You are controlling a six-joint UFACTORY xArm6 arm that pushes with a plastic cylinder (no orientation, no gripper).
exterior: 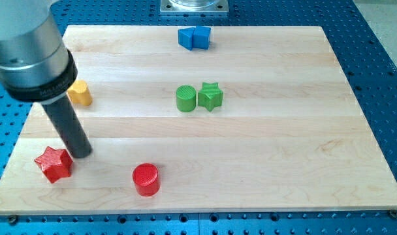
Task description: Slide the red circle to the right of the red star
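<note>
1. Near the view's bottom left of the counter, my tip rests just beside the red star, at its upper right edge — touching or nearly so; I cannot tell which.
2. No fingers exist on this rig; the arm ends in a plain dark rod, so nothing is held and nothing can be clasped — it only pushes.
3. The red circle stands to the view's right of the red star, a little lower toward the view's bottom, with a clear strip of bare wood between them.
4. Judged from how things lie, the circle is already on the star's right side, so the task looks largely met; what may be left is closing the gap and evening up the two.
5. My tip stands between the two red blocks but nearer the star, so any further nudge risks shifting the star instead of the circle.
6. Well apart from this: a yellow block partly hidden behind the rod, a green circle touching a green star mid-counter, and two blue blocks at the view's top.
</note>
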